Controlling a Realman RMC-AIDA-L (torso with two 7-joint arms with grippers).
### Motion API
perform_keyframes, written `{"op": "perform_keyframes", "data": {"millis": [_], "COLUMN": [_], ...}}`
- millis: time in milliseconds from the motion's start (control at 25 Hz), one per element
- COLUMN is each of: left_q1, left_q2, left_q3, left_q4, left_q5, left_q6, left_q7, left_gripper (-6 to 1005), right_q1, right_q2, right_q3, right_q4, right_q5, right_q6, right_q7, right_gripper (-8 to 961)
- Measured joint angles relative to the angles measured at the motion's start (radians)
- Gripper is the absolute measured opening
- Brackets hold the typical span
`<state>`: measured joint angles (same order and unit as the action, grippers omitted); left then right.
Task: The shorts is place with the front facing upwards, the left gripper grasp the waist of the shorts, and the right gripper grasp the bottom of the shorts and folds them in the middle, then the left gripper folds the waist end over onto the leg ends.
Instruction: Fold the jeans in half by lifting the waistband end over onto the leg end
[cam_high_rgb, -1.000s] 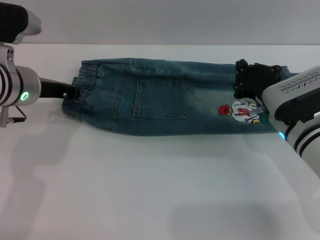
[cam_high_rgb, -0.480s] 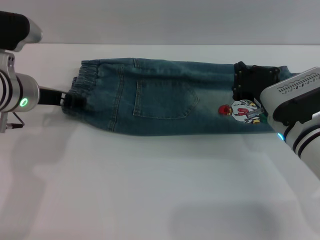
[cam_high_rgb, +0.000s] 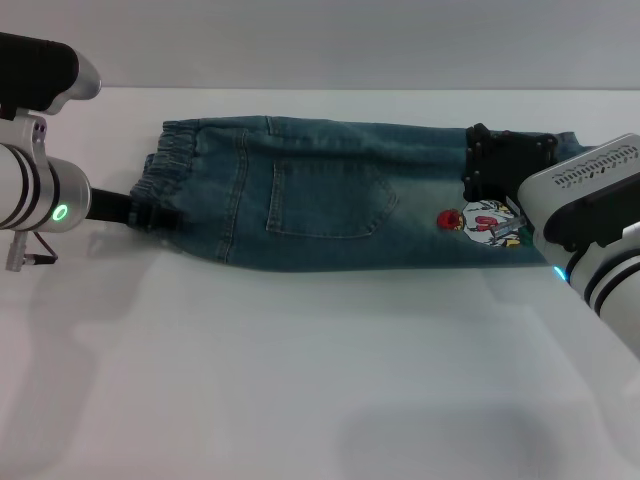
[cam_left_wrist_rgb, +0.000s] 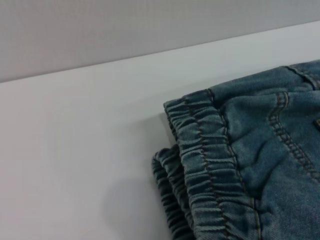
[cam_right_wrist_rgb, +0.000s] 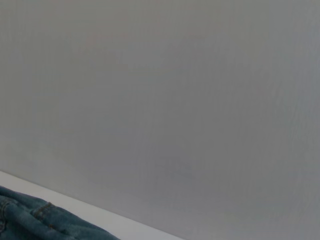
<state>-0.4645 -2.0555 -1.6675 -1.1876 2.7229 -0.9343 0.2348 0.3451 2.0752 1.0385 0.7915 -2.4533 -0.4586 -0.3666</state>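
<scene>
The blue-green denim shorts (cam_high_rgb: 330, 195) lie folded lengthwise on the white table, a stitched pocket facing up. The puckered waist (cam_high_rgb: 170, 165) is at the left and shows close up in the left wrist view as a doubled waist (cam_left_wrist_rgb: 205, 165). My left gripper (cam_high_rgb: 155, 214) is at the waist's near corner, touching the fabric. The leg ends (cam_high_rgb: 560, 145) lie at the right, by the cartoon patch (cam_high_rgb: 485, 222). My right gripper (cam_high_rgb: 505, 165) sits over the shorts just left of the leg ends. A strip of the shorts (cam_right_wrist_rgb: 45, 220) shows in the right wrist view.
The white table (cam_high_rgb: 320, 380) stretches wide in front of the shorts. A grey wall (cam_high_rgb: 320, 40) rises directly behind the table's far edge. My right arm (cam_high_rgb: 600, 230) covers the near right corner of the shorts.
The left gripper opened and came down at the waist's near corner. The right gripper and the shorts have barely moved.
</scene>
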Motion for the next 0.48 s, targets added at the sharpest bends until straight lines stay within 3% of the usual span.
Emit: {"op": "perform_keyframes", "data": {"millis": [480], "left_q1": [-0.002], "left_q2": [0.0], "left_q3": [0.0], "left_q4": [0.0], "left_q5": [0.0], "left_q6": [0.005], "left_q7": [0.0], "left_gripper": [846], "right_q1": [0.002], "right_q2": [-0.001], "right_q3": [0.0], "right_q4": [-0.001], "right_q5": [-0.003], "right_q6": [0.0], "right_q7": [0.0], "right_gripper": [0]}}
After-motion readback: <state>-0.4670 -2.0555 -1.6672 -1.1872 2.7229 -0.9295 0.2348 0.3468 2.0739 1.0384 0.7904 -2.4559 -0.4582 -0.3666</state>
